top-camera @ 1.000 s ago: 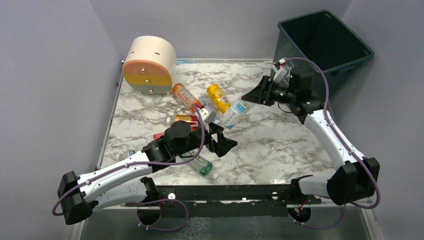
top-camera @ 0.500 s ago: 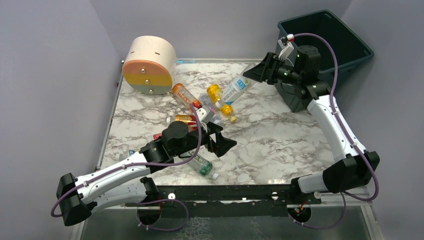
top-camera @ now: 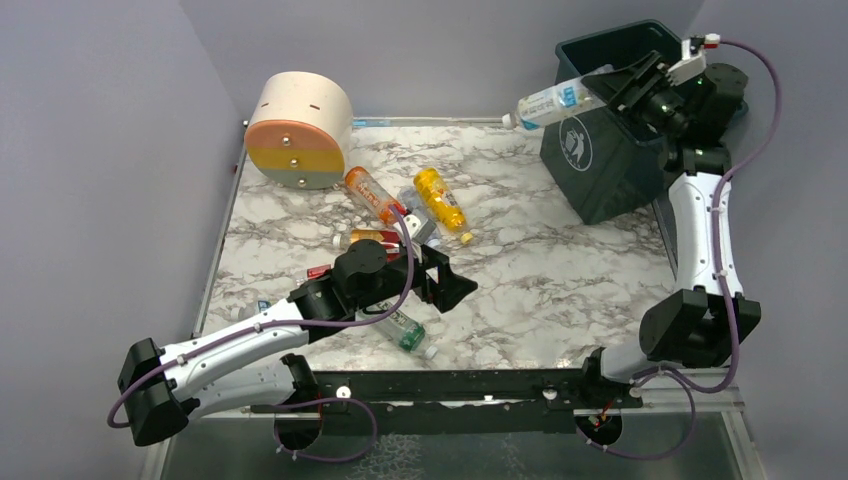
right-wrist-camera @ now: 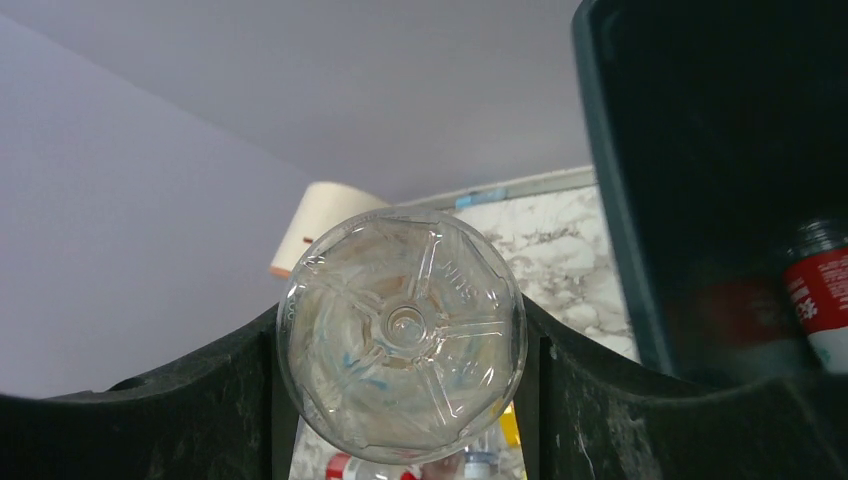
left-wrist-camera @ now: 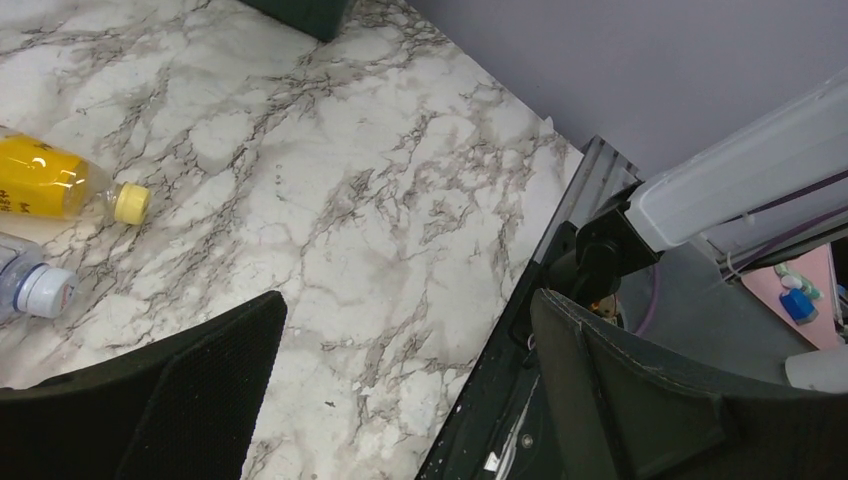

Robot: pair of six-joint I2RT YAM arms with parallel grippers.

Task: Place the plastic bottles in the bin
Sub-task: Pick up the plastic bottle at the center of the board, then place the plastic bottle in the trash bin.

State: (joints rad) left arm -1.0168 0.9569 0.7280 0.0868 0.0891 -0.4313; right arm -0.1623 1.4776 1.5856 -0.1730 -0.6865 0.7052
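Note:
My right gripper [top-camera: 612, 88] is shut on a clear bottle [top-camera: 556, 100] with a blue label. It holds the bottle by its base, level, high over the near left rim of the dark teal bin [top-camera: 610, 175], cap pointing left. In the right wrist view the bottle's base [right-wrist-camera: 400, 335] fills the gap between the fingers of my right gripper [right-wrist-camera: 400, 400]. A red-labelled bottle [right-wrist-camera: 825, 290] lies inside the bin [right-wrist-camera: 610, 200]. An orange bottle [top-camera: 372, 193], a yellow bottle [top-camera: 440, 198] and a green-labelled bottle [top-camera: 405, 328] lie on the table. My left gripper [top-camera: 452, 286] hangs open and holds nothing.
The cream cylinder [top-camera: 298, 130] with an orange and green face stands at the back left. In the left wrist view the left gripper [left-wrist-camera: 405, 390] hangs over marble near the black front rail [left-wrist-camera: 500, 400], with the yellow bottle [left-wrist-camera: 50, 190] and a clear bottle [left-wrist-camera: 30, 290] to its left.
The right arm has lifted the clear bottle from over the table's middle, up and to the right, to the bin's rim. The left arm has barely moved.

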